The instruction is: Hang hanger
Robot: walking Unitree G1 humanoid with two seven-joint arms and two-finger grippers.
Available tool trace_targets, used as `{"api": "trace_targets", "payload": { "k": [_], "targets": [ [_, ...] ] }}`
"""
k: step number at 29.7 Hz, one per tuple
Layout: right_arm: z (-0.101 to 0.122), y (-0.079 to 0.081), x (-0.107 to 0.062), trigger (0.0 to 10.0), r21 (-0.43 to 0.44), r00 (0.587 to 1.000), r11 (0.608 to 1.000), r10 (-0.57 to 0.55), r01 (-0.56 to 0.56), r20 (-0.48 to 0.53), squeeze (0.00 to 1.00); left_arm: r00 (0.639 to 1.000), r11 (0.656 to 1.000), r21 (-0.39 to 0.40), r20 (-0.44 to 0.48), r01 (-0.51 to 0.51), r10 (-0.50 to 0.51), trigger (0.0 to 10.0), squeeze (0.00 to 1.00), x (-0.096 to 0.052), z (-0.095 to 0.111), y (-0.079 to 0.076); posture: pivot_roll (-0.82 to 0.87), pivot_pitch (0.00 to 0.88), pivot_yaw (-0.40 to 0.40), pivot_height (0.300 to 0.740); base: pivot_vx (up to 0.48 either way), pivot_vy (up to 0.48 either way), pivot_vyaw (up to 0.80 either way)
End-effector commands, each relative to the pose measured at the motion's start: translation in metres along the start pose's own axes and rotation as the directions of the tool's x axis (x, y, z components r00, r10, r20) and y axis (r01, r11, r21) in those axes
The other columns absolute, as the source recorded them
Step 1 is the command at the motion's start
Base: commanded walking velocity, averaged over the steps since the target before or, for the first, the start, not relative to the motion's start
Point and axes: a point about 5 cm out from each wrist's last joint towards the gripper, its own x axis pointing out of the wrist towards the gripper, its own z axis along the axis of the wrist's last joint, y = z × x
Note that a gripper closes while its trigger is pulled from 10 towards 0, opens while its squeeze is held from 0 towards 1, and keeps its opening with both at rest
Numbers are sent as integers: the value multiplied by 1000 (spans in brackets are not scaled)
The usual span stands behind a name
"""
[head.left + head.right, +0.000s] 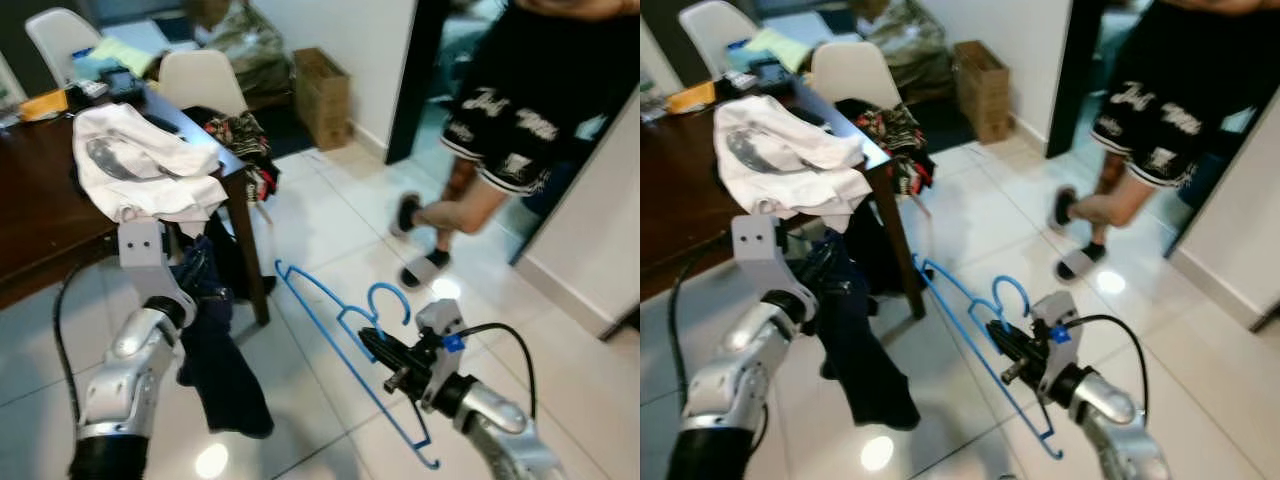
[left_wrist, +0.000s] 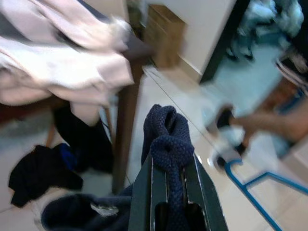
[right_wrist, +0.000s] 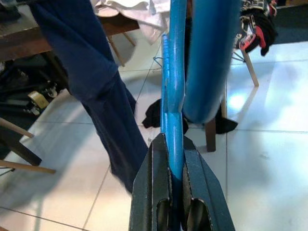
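Right gripper (image 1: 378, 350) clamped on blue plastic hanger (image 1: 340, 325), held above white tiled floor (image 1: 330, 225). Left gripper (image 2: 175, 192) pinches dark navy knit garment (image 1: 220, 370), dangling beside dark wooden table (image 1: 40, 210). Step: carrying. Next likely: bring hanger to garment, or find rail.

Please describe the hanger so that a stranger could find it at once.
Look in front of the dark table, above the white floor. The right gripper holds the hanger there. It is thin and bright blue, unlike the dark garment beside it.
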Motion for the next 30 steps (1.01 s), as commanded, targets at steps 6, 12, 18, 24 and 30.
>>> {"api": "trace_targets", "payload": {
  "k": [6,12,18,24,30],
  "targets": [
    [1,3,1,10000,21,1000,1000,12,-12,21,0,988,998,64,156,-11,1,10000,0,6,51,3,78,166,-6,740,480,0,544],
    [1,4,2,10000,17,1000,1000,19,-19,19,0,963,994,112,269,-2,-29,10000,0,10,89,-4,80,171,-14,740,480,0,750],
    [1,4,2,10000,22,999,999,29,-29,19,0,766,961,269,631,-68,-123,10000,0,-2,237,-10,90,170,-27,740,480,0,747],
    [1,4,3,10000,28,999,999,30,-31,22,0,661,912,355,738,-207,-137,10000,0,-19,302,0,102,169,-21,740,480,0,750],
    [1,4,4,10000,42,999,999,15,-17,36,0,518,817,350,852,-458,-74,10000,0,-49,384,26,105,169,-12,740,480,0,750]
  ]
}}
